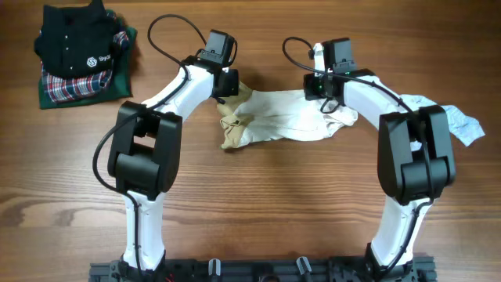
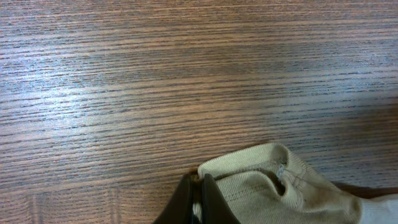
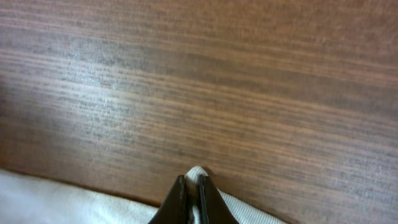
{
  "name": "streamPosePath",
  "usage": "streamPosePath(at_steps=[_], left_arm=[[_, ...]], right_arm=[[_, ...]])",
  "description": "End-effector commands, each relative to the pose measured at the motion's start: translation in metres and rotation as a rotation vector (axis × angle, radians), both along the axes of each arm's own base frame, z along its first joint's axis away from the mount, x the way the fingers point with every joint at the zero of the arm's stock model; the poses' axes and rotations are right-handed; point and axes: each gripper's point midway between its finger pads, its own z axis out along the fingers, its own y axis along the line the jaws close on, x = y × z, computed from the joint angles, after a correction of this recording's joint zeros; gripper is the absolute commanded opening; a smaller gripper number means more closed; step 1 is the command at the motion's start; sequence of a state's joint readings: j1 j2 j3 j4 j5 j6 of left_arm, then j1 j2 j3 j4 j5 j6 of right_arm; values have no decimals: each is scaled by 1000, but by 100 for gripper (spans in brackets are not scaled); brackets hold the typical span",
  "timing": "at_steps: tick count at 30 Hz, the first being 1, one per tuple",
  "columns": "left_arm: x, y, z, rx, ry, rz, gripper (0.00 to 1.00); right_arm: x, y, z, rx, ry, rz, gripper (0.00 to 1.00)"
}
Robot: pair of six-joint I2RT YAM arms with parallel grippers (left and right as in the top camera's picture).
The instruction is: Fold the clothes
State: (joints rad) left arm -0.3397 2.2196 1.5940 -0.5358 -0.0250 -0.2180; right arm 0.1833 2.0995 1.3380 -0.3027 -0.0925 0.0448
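The left claw is clenched tight on the tan ribbed neck band of a soft cream cloth shirt. In the left wrist view the two dark fingers of this claw are pressed close together, with the edge of the band pinched between them. The rest of the band spreads out to one side of the tips. The right claw is clenched too, and it grips the other end of the same shirt. In the right wrist view a little fold of white cloth pokes up between the closed tips of that claw, and more pale cloth lies under it. The shirt lies in a crumpled band between the two claws, on the brown wooden table. Its tan part is bunched up just under the left claw, and its white part runs across to the right claw. Far out past the left claw sits a pile of folded clothes, with a black shirt on top of red checked cloth and green cloth. Out past the right claw, partly hidden by that arm, lies a pale blue and white crumpled cloth.
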Motion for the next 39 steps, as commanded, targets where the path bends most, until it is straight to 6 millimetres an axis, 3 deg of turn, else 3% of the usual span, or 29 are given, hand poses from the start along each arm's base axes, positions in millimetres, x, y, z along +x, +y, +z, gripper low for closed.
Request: streamPosePath(at_steps=[1,3,5,13,18,21,23,28,31,37,38,39], left_arm=[[-1,-3,14,-8,-20,-6,4],[-1,-3,21,-16,-27,6,4],[-1,-4,39,-31,-47,18,4],[-17,-2,64,-5,-40,8,4],[-41,-7,61,27,39,-19,4],[-47,-5,68,30,48,-19,4],[-55,-2,65,43,82,-20,4],[-75,3,54,74,155,-27,4],[-91,7,38,94,205,-35,4],[-116,-11,29,124,253,-99,4],[-119,-13,29,128,260,-107,6],[-121,-14,29,131,267,-109,10]], right_arm=[[-8,2,22,53,10,-22,4],[-15,3,49,70,-3,-20,4],[-24,4,60,90,19,-29,4],[-52,7,50,119,147,-36,4],[-62,13,52,220,211,-40,4],[-67,2,50,239,246,-66,4],[-71,-7,48,238,271,-91,4],[-75,-9,47,237,288,-98,4],[-77,-9,46,234,299,-99,4],[-91,-12,43,231,363,-131,4],[-91,-14,42,234,369,-146,8],[-92,-15,42,241,381,-170,26]])
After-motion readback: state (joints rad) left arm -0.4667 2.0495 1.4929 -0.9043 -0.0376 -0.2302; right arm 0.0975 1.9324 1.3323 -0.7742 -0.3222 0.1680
